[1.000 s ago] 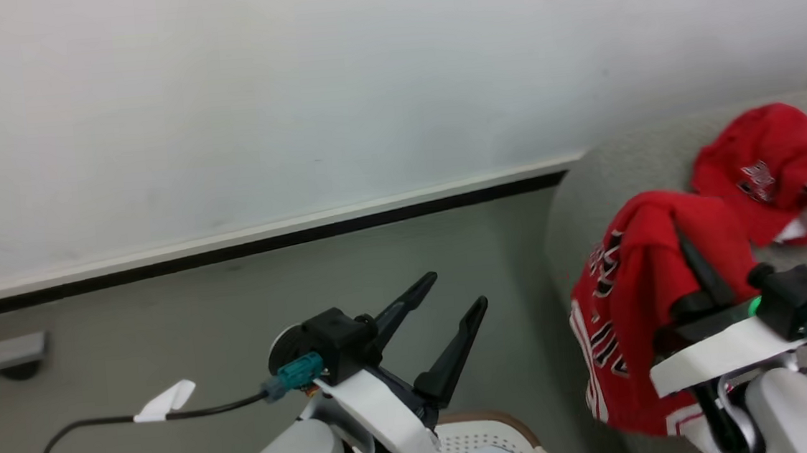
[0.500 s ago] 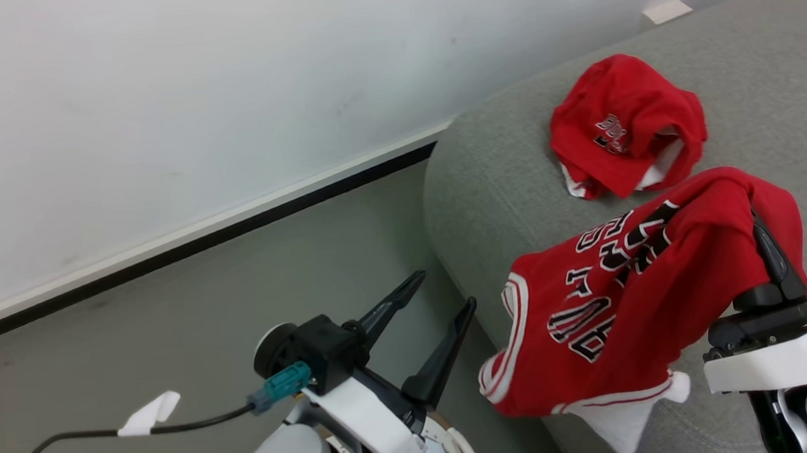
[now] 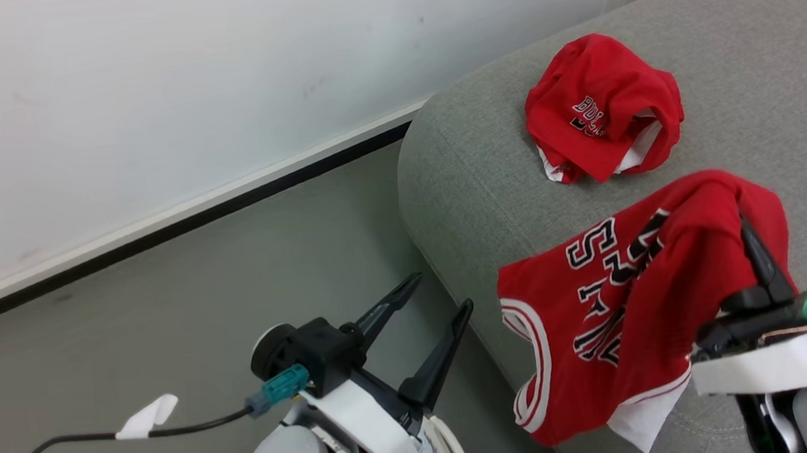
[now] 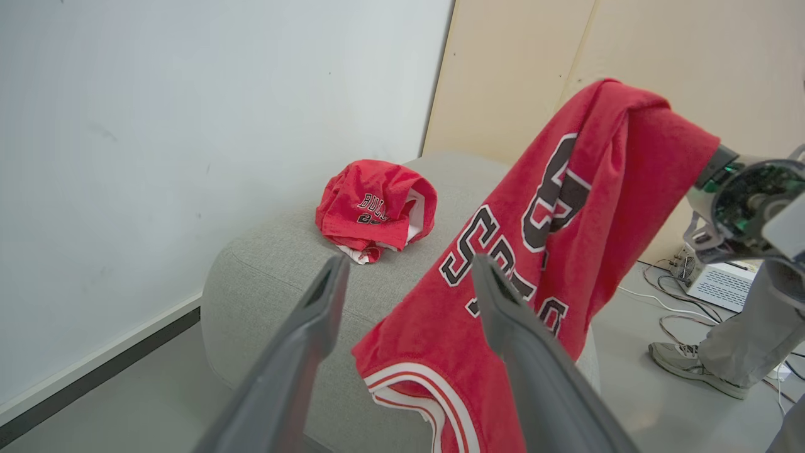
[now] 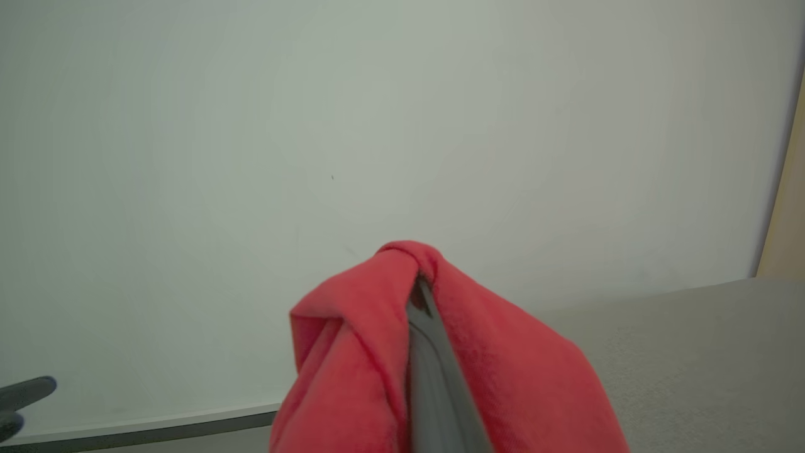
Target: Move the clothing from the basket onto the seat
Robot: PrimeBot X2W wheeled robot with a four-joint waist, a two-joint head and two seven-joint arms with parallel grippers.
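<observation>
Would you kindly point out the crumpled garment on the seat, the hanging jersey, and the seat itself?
crumpled garment [image 3: 615,84]: head view, on its red top above the lettering.
hanging jersey [image 3: 617,289]: head view, on its lettered front.
seat [image 3: 456,165]: head view, on bare grey fabric near its rounded corner.

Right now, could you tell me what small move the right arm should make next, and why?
Probably carry the right gripper a little further in over the seat, toward the crumpled garment, before opening. It is shut on the jersey, whose hem hangs by the seat's edge and might slide off.
</observation>
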